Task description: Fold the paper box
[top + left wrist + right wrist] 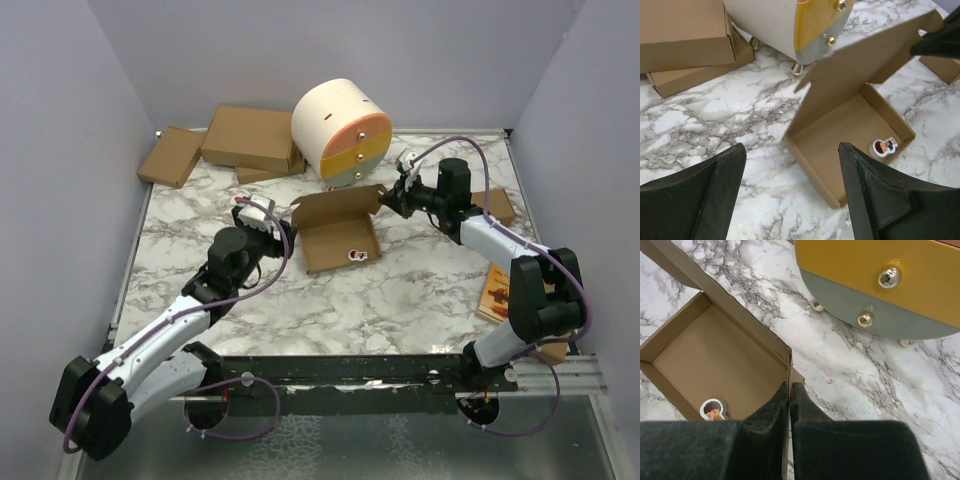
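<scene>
The paper box (338, 240) lies in the middle of the table as an open brown tray with its lid raised at the far side. It also shows in the left wrist view (850, 125) and the right wrist view (715, 360). A small cartoon sticker (358, 254) lies inside near the front right corner. My right gripper (390, 200) is shut on the thin cardboard edge at the lid's right end (790, 385). My left gripper (283, 232) is open and empty (792, 147), well above the table, just left of the raised lid.
A round cream drawer unit (343, 130) on small feet stands just behind the box. Stacked brown cartons (250, 140) and a flat one (172, 155) lie at the back left. Another carton (497, 205) and an orange booklet (497, 290) lie at the right. Walls enclose the table.
</scene>
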`<state>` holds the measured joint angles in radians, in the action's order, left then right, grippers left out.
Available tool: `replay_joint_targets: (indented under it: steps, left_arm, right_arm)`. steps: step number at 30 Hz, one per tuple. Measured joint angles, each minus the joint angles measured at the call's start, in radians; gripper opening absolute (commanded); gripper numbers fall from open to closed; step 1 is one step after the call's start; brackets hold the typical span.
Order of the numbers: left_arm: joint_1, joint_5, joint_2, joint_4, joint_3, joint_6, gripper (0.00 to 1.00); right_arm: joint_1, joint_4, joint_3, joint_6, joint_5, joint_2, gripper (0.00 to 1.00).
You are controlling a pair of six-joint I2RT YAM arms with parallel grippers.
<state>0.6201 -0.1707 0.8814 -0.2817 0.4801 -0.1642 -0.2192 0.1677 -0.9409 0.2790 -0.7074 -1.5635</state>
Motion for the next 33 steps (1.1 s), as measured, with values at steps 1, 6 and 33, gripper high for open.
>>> replay_joint_targets:
  steps: [1,6,33]
  left_arm:
    - [-0.03,0.029,0.021,-0.002,0.017,0.001,0.78]
    - [-0.196,0.23,0.171,0.001,0.119,-0.023,0.73]
    - [-0.214,0.443,0.423,-0.08,0.232,-0.002,0.0]
  right_arm:
    - [0.001,0.0,-0.002,-0.005,0.002,-0.002,0.01]
    - [0.001,0.0,-0.005,-0.015,0.005,-0.006,0.01]
    - [0.001,-0.019,-0.037,-0.048,0.003,-0.029,0.01]
